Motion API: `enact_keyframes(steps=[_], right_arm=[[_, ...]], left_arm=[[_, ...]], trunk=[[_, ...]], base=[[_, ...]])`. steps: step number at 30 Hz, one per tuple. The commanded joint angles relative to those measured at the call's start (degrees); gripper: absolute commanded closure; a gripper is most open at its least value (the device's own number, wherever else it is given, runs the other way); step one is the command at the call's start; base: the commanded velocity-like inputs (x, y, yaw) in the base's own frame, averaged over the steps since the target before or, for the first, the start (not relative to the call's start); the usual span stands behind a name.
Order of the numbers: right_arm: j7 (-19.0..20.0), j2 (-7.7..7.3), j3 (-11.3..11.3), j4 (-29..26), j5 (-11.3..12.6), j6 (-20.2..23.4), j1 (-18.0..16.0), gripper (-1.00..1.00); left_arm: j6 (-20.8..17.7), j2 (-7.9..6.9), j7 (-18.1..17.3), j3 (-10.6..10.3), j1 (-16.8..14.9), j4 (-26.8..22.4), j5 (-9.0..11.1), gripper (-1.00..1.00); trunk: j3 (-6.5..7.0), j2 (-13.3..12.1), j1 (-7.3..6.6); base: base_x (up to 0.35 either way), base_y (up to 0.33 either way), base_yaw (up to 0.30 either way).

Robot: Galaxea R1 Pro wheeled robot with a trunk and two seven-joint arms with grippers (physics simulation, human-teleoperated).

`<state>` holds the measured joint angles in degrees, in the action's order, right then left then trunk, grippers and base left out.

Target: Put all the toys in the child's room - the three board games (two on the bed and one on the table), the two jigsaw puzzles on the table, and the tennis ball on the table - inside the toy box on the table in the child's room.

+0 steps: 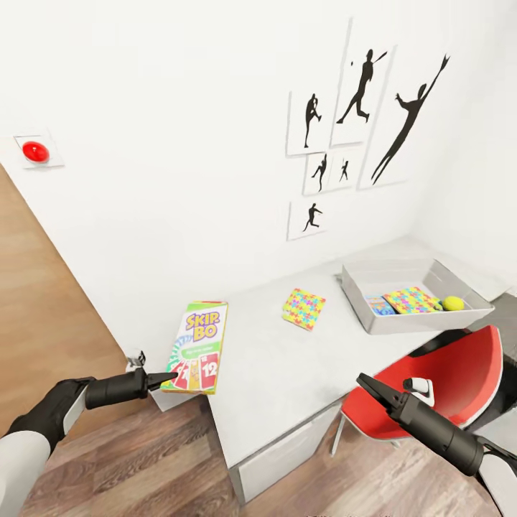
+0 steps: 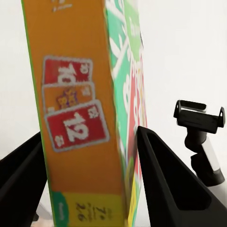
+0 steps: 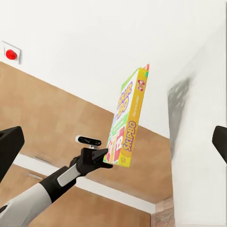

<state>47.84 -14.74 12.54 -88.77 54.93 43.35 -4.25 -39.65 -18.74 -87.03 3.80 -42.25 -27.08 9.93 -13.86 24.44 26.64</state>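
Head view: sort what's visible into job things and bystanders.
Job things:
- green card "SKIP BO" game box, in the left gripper
- multicoloured jigsaw square on the table
- light grey toy box holding another jigsaw, a blue game box and a yellow ball

Bystanders:
- red chair
- black silhouette prints
- red wall button

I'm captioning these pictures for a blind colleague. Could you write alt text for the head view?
The left gripper holds a Skip-Bo box beside the end of a white desk. Farther along lie a puzzle square and a grey bin of toys.
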Motion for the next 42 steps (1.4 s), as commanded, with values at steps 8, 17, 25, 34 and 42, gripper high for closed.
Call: enact_keyframes(steps=[8, 17, 25, 34, 42], right_arm=[[0.1, 0.01, 0.0, 0.0, 0.2, 0.3, -0.1, -1.00], [0.1, -0.03, 0.1, 0.0, 0.1, 0.3, -0.1, -1.00], [0.4, -0.08, 0.4, 0.0, 0.1, 0.3, -0.1, -1.00], [3.2, -0.65, 4.0, -0.2, 0.2, 0.4, 0.5, -1.00], [10.9, -0.73, 11.4, -0.1, 0.1, 0.9, 2.6, -1.00]], left_arm=[[-0.4, -0.89, -0.8, 0.0, 0.0, -0.1, 0.0, 1.00], [-0.2, -1.28, -1.1, 0.0, 0.0, -0.1, 0.0, 1.00], [0.0, -2.46, -3.0, 0.0, 0.0, -0.2, 0.0, 1.00], [0.0, -5.89, -3.0, -0.2, 0.1, -2.6, 0.2, 1.00], [-0.2, -7.30, -3.0, -0.2, 0.1, -3.5, 0.3, 1.00]], trunk=[[1.32, -1.5, -0.86], [2.08, -1.5, -0.86], [2.75, -1.5, -0.86], [3.50, -1.5, -0.86], [4.17, -1.5, -0.86]], base=[[-0.019, 0.000, -0.164], [-0.001, 0.000, -0.187], [0.000, 0.000, -0.189], [0.000, 0.000, -0.188], [0.000, 0.000, -0.184]])
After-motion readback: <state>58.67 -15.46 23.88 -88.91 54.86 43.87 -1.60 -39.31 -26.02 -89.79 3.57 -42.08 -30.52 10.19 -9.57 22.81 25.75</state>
